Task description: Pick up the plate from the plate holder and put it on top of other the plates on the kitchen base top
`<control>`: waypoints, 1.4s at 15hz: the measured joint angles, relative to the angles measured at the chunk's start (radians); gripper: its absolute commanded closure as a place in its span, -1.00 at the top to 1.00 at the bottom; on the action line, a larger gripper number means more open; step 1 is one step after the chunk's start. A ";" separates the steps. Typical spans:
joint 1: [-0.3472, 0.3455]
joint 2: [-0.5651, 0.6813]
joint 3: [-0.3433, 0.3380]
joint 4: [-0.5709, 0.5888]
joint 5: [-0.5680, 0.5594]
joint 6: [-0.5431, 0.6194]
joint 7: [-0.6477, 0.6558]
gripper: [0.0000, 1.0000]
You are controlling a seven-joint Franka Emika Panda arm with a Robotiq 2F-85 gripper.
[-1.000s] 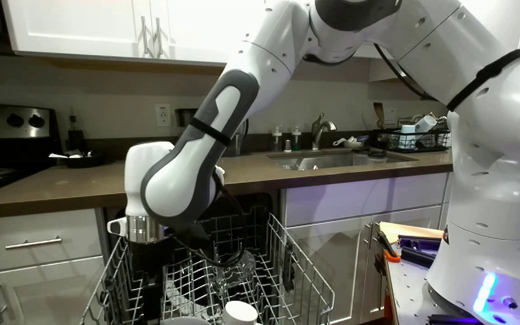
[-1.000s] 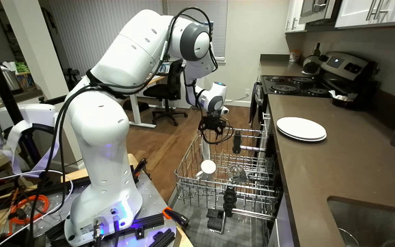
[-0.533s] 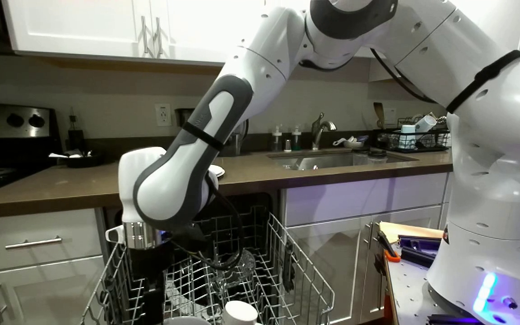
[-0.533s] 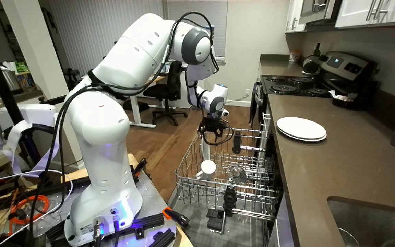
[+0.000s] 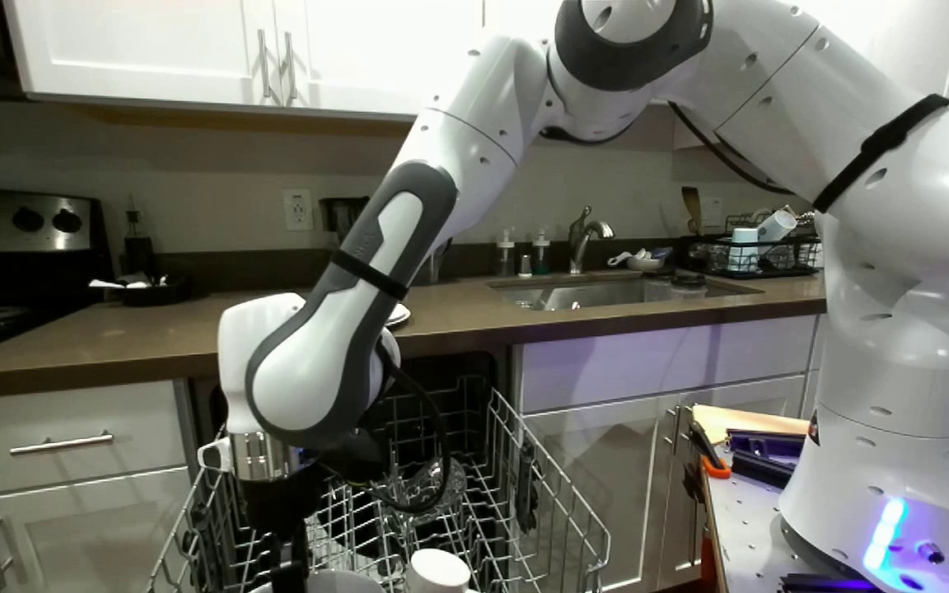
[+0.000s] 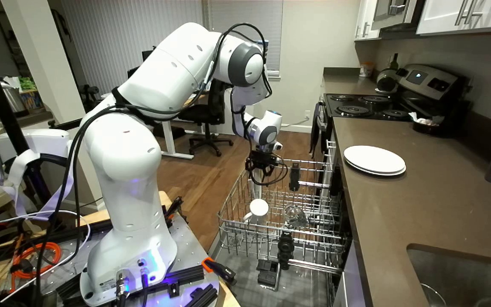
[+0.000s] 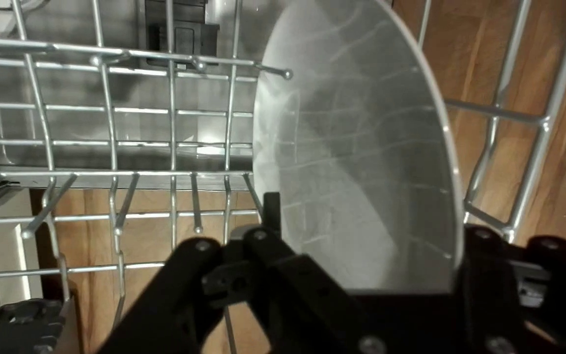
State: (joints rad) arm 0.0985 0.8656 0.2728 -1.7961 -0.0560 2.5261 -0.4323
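The plate (image 7: 361, 147) stands on edge in the wire plate holder (image 7: 140, 173). It also shows in both exterior views (image 5: 344, 581) (image 6: 255, 191), partly behind my gripper. My gripper (image 7: 369, 231) is open around the plate. In the wrist view one finger is left of the plate's face, and the other is by its right rim, partly hidden. In an exterior view my gripper (image 5: 287, 560) points down into the plate holder (image 5: 549, 464). The other plates (image 6: 374, 160) lie as a low white pile on the brown kitchen base top (image 6: 399, 213).
A white mug (image 6: 258, 207) and a clear glass (image 6: 295, 215) stand in the plate holder near the plate. Wire prongs (image 7: 197, 206) rise beside the plate. A sink (image 6: 463, 268) is cut into the base top. A stove (image 6: 369, 106) stands beyond it.
The arm has come down, and my gripper has moved lower over the plate in the plate holder. The plate, mug, glass and plate pile have not visibly moved.
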 measured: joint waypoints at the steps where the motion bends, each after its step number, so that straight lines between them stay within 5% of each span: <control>1: 0.000 0.000 0.000 0.001 0.000 -0.004 0.001 -0.33; 6: 0.000 -0.015 0.000 0.001 0.000 -0.021 0.007 -0.88; 15: 0.000 -0.088 0.003 -0.009 0.002 -0.080 0.015 -0.84; 21: 0.046 -0.253 -0.021 -0.110 -0.018 -0.088 0.108 -0.83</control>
State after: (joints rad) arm 0.1450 0.6122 0.2517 -1.9060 -0.0739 2.4378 -0.3245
